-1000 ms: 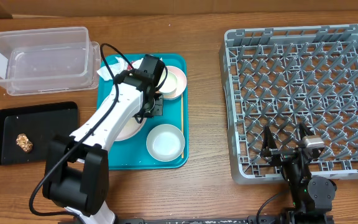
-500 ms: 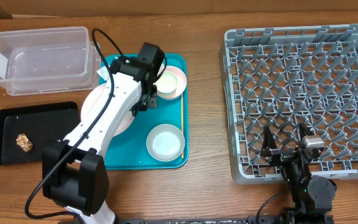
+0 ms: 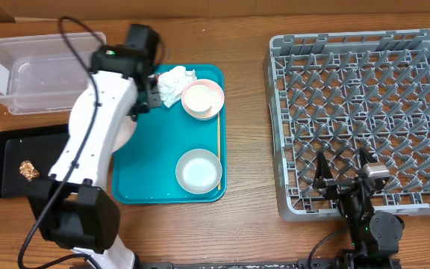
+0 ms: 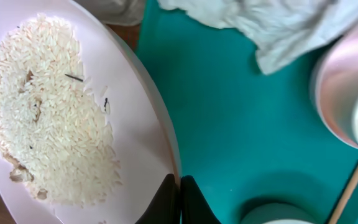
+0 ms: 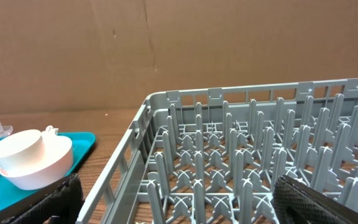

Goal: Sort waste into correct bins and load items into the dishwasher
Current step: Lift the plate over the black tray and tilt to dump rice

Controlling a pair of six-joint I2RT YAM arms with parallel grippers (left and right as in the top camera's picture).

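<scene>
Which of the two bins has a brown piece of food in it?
The shallow black tray, on the table's left edge: a brown lump lies in it. The clear tub behind it shows no such lump.

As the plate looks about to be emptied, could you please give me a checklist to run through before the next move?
1. Left claw shut on the pink plate rim: ok.
2. Rice on the plate: ok.
3. Plate over the black tray: cannot tell; the left arm hides most of it, and its visible edge is at the teal tray's left side.
4. Room in the black tray: ok; only one brown food bit lies there.
5. Right claw out of the way: ok; open, at the dish rack's near edge.
</scene>
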